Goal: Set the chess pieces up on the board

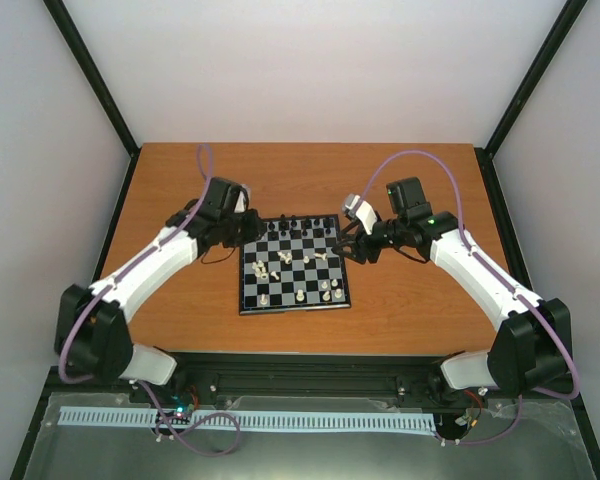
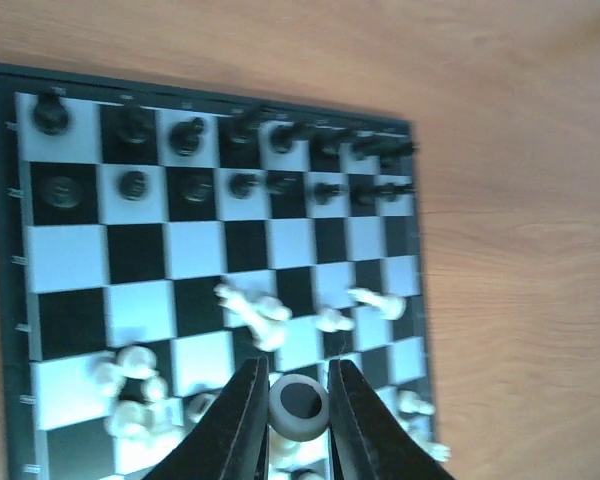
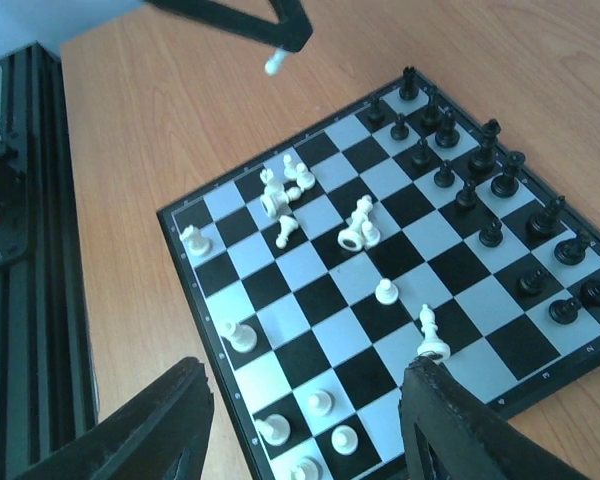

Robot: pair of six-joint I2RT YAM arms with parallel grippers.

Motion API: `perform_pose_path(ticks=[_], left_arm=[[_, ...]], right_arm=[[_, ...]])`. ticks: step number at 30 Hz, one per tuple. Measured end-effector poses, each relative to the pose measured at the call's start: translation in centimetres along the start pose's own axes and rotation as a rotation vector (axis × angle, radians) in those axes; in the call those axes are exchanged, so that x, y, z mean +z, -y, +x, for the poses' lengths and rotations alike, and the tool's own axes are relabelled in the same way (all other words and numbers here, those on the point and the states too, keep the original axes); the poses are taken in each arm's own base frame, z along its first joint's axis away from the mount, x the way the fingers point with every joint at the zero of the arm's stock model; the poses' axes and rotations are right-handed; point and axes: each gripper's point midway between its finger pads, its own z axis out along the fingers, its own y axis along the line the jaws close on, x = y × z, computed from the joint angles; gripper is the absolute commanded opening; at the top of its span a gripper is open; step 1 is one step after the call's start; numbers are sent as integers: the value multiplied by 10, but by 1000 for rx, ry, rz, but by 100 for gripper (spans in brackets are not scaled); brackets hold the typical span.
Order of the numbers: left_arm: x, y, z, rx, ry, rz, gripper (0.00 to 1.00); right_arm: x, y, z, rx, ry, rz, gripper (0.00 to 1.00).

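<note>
Left side of the top view: left gripper (image 1: 250, 232) sits at the upper-left corner of the board (image 2: 65, 255). In the left wrist view I see it clenched on one cream piece (image 2: 299, 408), held base toward the camera above the near squares.

Centre: black pieces (image 2: 187, 135) fill the two far rows, so I judge that side done. The cream pieces are not. Several toppled ones (image 2: 255, 310) lie mid-board, and a few standing ones (image 3: 242, 335) are scattered over the near rows. Roughly half the task remains, by my estimate.

Right: right gripper (image 3: 308, 372) hovers over the board's edge, fingers spread wide, carrying nothing.
</note>
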Motion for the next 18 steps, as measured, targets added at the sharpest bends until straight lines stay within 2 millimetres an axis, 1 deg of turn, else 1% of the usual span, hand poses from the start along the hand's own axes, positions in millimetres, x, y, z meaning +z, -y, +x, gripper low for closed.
perform_pose_path(ticks=[3, 6, 9, 12, 16, 18], left_arm=[[-16, 25, 3, -58, 79, 133, 18], [-25, 41, 5, -138, 131, 234, 18], [-32, 52, 8, -222, 163, 311, 18], [-44, 62, 3, -290, 197, 368, 17], [-66, 75, -8, -350, 245, 446, 17], [-73, 78, -11, -376, 253, 473, 17]], right_arm=[[-1, -1, -8, 37, 29, -6, 50], [-3, 0, -19, 65, 67, 0, 49], [-2, 0, -30, 58, 98, 15, 47], [3, -5, -44, 32, 130, 20, 46], [11, -18, -64, -9, 178, 14, 47], [16, -27, -75, -37, 205, 9, 47]])
